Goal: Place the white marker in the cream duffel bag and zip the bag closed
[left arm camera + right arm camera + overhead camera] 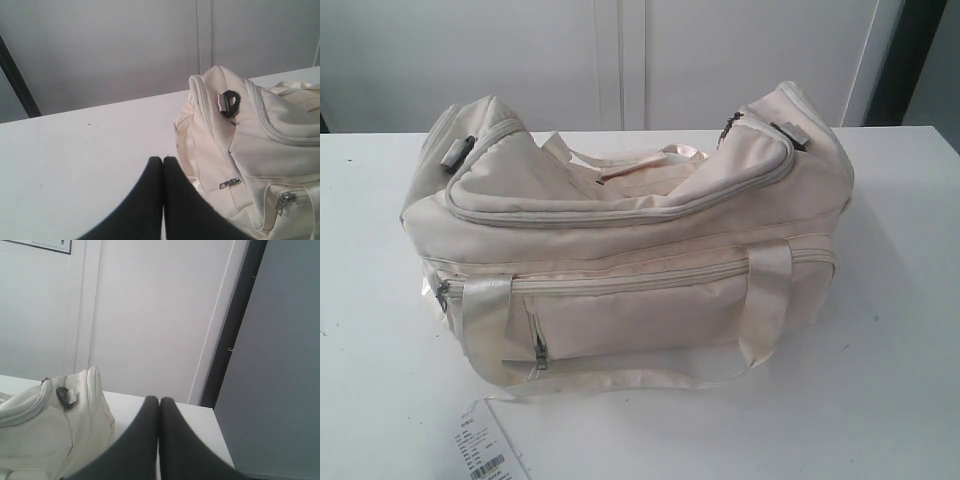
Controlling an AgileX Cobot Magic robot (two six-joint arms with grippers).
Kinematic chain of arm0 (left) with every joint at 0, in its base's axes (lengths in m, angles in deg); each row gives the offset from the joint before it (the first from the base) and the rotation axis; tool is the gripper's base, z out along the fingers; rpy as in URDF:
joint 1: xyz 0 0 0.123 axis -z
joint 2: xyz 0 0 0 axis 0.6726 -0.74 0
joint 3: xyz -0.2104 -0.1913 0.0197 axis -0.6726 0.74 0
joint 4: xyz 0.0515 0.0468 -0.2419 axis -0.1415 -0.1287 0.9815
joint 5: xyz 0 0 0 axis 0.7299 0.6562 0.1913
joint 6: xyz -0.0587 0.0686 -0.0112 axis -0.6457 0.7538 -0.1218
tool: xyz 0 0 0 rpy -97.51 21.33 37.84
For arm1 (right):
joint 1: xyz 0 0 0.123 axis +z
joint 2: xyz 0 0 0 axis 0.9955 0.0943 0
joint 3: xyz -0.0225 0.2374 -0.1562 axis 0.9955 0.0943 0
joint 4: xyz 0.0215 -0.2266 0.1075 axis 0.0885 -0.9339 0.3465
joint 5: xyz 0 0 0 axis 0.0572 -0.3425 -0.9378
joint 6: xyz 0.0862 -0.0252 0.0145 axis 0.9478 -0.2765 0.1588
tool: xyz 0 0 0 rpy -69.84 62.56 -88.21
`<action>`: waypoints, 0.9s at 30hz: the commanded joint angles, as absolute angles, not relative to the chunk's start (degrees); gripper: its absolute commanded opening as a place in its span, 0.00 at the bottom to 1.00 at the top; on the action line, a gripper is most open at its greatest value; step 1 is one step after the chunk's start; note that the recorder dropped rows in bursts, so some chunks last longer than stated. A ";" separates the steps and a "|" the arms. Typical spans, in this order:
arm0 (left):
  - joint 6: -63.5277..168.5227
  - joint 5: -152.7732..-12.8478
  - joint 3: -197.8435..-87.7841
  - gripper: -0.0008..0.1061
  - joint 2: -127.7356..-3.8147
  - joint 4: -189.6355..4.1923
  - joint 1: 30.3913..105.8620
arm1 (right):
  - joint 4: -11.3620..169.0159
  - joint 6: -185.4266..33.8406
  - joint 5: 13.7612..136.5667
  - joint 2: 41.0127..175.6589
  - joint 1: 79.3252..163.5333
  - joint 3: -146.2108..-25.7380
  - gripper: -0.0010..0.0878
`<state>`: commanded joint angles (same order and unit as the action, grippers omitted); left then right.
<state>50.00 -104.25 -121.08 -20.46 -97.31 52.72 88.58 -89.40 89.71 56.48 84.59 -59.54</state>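
The cream duffel bag [620, 240] lies on the white table [900, 330], filling the middle of the exterior view; its top looks closed along the zipper line and its two loop handles lie slack. The white marker is out of view. Neither arm appears in the exterior view. In the left wrist view my left gripper [163, 159] is shut with nothing between its black fingers, just beside one end of the bag [250, 150]. My right gripper [159, 399] is also shut and empty, beside the other end of the bag [50, 430].
A white barcoded paper tag [485, 445] lies on the table at the front left, below the bag. The table's far right edge [220, 440] runs close to my right gripper, with a dark door frame [232, 325] behind.
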 joint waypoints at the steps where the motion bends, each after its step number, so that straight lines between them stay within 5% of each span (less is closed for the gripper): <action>1: 50.00 -104.25 -121.08 0.01 -20.46 -97.31 52.72 | 88.58 -89.40 89.71 56.48 84.59 -59.54 0.01; 27: 55.83 -103.75 -114.46 0.01 -14.46 -94.03 52.72 | 88.58 -89.40 89.71 56.48 84.59 -59.54 0.01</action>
<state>55.83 -103.75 -114.46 -14.46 -94.03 52.72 88.58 -89.40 89.71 56.48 84.59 -59.54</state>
